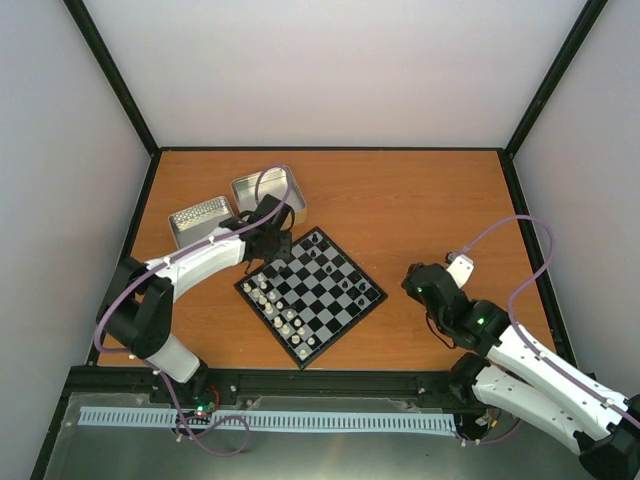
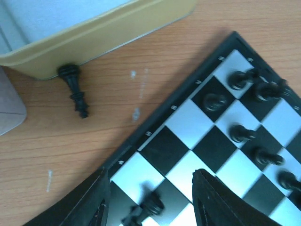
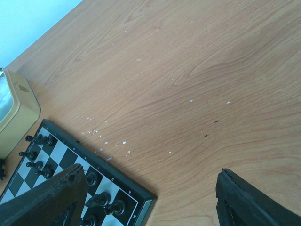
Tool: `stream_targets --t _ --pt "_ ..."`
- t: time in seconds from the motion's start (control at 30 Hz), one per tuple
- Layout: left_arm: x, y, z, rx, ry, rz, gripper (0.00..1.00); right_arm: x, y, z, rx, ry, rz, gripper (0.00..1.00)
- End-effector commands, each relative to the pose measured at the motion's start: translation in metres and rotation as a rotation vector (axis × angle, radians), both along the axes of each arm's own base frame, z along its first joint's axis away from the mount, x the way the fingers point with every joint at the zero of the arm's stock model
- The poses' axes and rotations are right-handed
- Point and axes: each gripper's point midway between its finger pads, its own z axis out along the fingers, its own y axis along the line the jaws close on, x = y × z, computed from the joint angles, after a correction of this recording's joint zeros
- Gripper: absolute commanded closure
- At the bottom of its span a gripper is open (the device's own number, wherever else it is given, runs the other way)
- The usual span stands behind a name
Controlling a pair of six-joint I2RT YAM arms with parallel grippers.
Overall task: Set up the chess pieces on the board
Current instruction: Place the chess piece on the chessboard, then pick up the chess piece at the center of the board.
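The board (image 1: 322,300) lies turned like a diamond at the table's middle. White chess pieces (image 1: 276,306) line its near-left side and black ones (image 1: 341,272) its far-right side. My left gripper (image 1: 270,246) hovers over the board's far-left edge. In the left wrist view this gripper (image 2: 150,203) is open, and a blurred black piece (image 2: 146,210) leans loose between the fingers, touching neither. Another black piece (image 2: 75,90) lies on the wood beside a tin (image 2: 99,35). My right gripper (image 1: 419,284) is open over bare wood by the board's right corner (image 3: 143,205).
Two silver tins sit at the back left: a ribbed one (image 1: 199,219) and an open one (image 1: 268,192). Black pieces (image 2: 241,134) stand on squares right of my left fingers. Black frame rails edge the table. White specks dot the wood (image 3: 188,94).
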Motion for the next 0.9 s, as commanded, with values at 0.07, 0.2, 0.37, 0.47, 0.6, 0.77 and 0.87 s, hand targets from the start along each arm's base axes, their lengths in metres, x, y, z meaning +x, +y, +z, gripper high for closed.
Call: stream_targets --t 0.07,0.2,0.37,0.47,0.6,0.77,0.87 --pt "0.034 0.030 -0.005 0.033 -0.085 0.170 0.50 0.004 0.002 -0.001 0.002 -0.006 -0.002 0.25" --pt "0.048 0.049 -0.020 0.133 -0.083 0.226 0.48 0.004 0.003 -0.002 0.003 -0.001 0.002 0.25" --pt "0.057 0.057 -0.046 0.101 -0.022 0.235 0.52 0.003 0.001 -0.003 -0.002 0.001 -0.001 0.25" --pt "0.065 0.055 -0.049 0.088 -0.028 0.225 0.55 0.003 0.001 -0.003 -0.001 0.001 -0.002 0.25" --pt "0.073 0.056 -0.056 0.105 -0.021 0.233 0.61 0.003 0.000 -0.003 0.001 0.001 -0.013 0.25" --pt "0.084 0.066 -0.069 0.090 -0.002 0.260 0.63 0.004 -0.001 0.001 0.005 -0.012 -0.019 0.25" --pt "0.087 0.064 -0.071 0.074 -0.003 0.257 0.71 0.004 -0.001 0.001 0.003 -0.011 -0.019 0.25"
